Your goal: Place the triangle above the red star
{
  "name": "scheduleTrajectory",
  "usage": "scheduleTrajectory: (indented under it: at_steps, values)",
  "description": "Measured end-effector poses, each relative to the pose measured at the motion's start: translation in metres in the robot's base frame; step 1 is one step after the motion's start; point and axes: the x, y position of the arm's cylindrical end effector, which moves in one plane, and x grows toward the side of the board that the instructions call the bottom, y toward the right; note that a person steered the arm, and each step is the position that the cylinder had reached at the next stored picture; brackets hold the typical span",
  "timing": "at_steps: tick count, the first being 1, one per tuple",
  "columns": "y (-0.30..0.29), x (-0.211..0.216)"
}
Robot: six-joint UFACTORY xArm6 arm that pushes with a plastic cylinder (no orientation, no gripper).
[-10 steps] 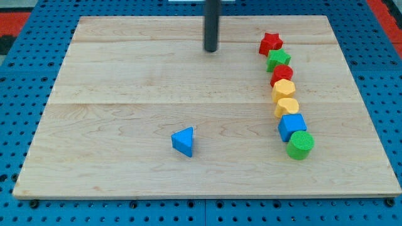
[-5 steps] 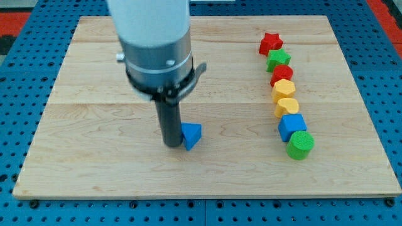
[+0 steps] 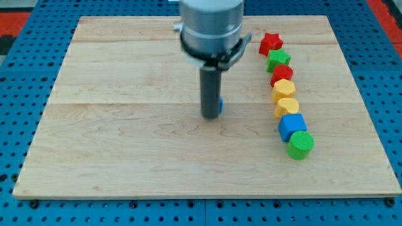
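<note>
My tip (image 3: 210,115) rests on the board near its middle. The blue triangle (image 3: 220,105) is almost hidden behind the rod; only a thin blue sliver shows at the rod's right edge, touching it. The red star (image 3: 271,43) sits at the view's top right, the top block of a column, well to the upper right of the tip.
Below the red star runs a column: a green star (image 3: 278,59), a red block (image 3: 281,74), two yellow blocks (image 3: 283,88) (image 3: 286,105), a blue cube (image 3: 292,125) and a green cylinder (image 3: 300,144). The wooden board (image 3: 113,144) lies on a blue pegboard.
The tip has moved up and to the right, pushing the blue triangle from the lower middle of the board toward the centre. The column of blocks has not moved.
</note>
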Motion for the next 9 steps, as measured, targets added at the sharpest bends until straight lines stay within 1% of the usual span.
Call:
scheduleTrajectory:
  at_steps: [2,3,4,5,6,7,8,9]
  values:
    - [-0.005,-0.108]
    - [0.002,-0.148]
    - [-0.057,-0.134]
    - [-0.037,-0.087]
    - [0.006,-0.08]
    - [0.012,-0.121]
    - [0.032,-0.141]
    - [0.037,-0.162]
